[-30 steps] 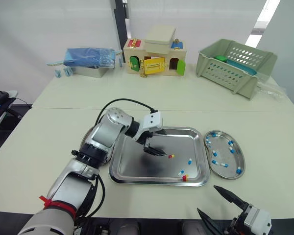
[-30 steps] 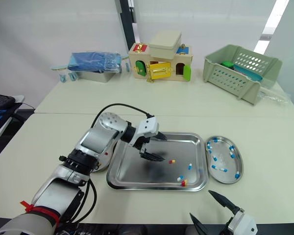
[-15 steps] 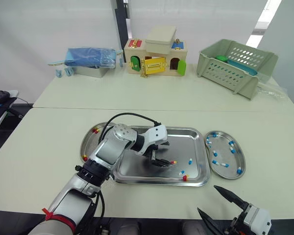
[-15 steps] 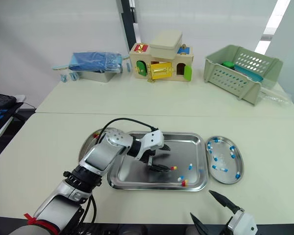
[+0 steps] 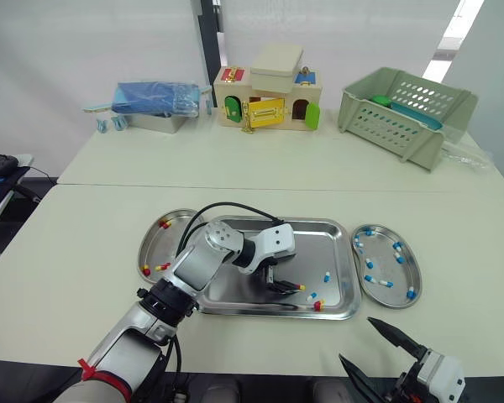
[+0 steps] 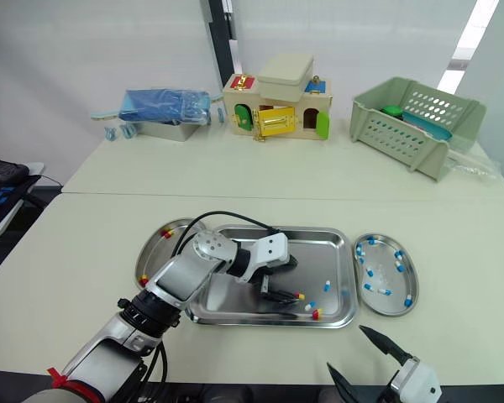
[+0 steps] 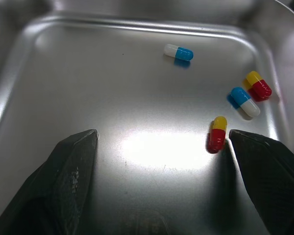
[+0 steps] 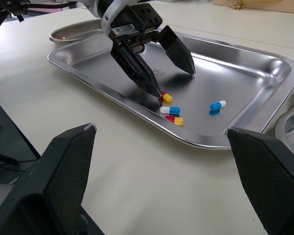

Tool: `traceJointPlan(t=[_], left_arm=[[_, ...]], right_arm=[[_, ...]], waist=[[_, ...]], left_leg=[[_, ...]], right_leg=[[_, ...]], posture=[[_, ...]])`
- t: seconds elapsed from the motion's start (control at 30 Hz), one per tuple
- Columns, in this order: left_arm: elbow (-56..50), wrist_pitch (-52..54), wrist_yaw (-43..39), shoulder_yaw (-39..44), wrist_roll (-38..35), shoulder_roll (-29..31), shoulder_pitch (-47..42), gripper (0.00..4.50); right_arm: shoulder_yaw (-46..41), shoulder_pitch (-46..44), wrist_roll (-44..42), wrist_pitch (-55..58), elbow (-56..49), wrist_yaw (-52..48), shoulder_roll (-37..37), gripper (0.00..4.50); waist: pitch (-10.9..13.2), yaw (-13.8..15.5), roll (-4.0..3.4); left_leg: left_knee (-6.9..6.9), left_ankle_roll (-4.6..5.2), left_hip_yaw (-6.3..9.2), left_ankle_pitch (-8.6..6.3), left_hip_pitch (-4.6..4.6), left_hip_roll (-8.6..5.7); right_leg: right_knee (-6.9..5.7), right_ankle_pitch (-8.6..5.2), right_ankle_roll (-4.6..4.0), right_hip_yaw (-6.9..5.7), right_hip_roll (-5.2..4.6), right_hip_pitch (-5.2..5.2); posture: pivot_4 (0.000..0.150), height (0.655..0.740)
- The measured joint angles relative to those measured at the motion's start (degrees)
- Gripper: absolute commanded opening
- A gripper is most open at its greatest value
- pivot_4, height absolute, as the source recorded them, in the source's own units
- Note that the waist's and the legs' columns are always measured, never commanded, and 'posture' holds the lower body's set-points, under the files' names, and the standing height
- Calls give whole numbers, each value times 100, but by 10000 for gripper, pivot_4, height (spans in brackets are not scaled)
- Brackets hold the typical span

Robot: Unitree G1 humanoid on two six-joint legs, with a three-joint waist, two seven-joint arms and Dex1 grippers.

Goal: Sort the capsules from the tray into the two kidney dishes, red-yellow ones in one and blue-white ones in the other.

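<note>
Pale bench (image 5: 76, 243) is carrying a steel tray (image 5: 227, 290) with a kidney dish at each end. Left gripper (image 7: 161, 134) is hovering low inside the tray, fingers spread open, one tip just beside a red-yellow capsule (image 7: 217, 133). Sorting is looking mostly done: left dish (image 5: 155, 245) is holding red-yellow capsules, right dish (image 5: 409, 270) blue-white ones, and four capsules, two of each colour, are lying in the tray. Right gripper (image 8: 160, 129), fingers open, is hanging in front of the tray.
</note>
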State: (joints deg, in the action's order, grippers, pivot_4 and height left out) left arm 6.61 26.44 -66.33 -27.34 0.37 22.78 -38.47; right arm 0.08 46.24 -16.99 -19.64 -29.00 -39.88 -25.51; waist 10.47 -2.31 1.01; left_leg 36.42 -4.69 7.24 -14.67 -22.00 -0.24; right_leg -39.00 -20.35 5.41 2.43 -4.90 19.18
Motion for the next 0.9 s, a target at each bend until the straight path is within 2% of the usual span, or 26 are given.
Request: traceJointPlan(t=[0.23, 0.57, 0.83, 0.9], left_arm=[[-27, -96, 53, -59, 52, 4, 43, 19357], [-26, -496, -74, -166, 54, 31, 93, 19357], [8, -711, -170, -165, 52, 91, 95, 42678], [47, -866, -231, -165, 53, 115, 93, 42678]], right_arm=[[0, -9, 0, 22, 0, 0, -11, 45000], [0, -12, 0, 32, 0, 1, -26, 45000], [1, -11, 1, 32, 0, 14, -26, 45000], [2, -13, 2, 32, 0, 18, -26, 45000]], waist=[[-2, 2, -2], [-2, 8, -2], [-2, 10, -1], [-2, 11, -2]], left_leg=[[0, 0, 0, 0, 1, 0], [0, 0, 0, 0, 0, 0], [0, 0, 0, 0, 0, 0], [0, 0, -1, 0, 0, 0]], right_leg=[[0, 0, 0, 0, 0, -1], [0, 0, 0, 0, 0, -1], [1, 0, 0, 0, 0, -1], [1, 0, 0, 0, 0, -1]], posture=[[1500, 7400], [1500, 7400], [1500, 7400], [1500, 7400]])
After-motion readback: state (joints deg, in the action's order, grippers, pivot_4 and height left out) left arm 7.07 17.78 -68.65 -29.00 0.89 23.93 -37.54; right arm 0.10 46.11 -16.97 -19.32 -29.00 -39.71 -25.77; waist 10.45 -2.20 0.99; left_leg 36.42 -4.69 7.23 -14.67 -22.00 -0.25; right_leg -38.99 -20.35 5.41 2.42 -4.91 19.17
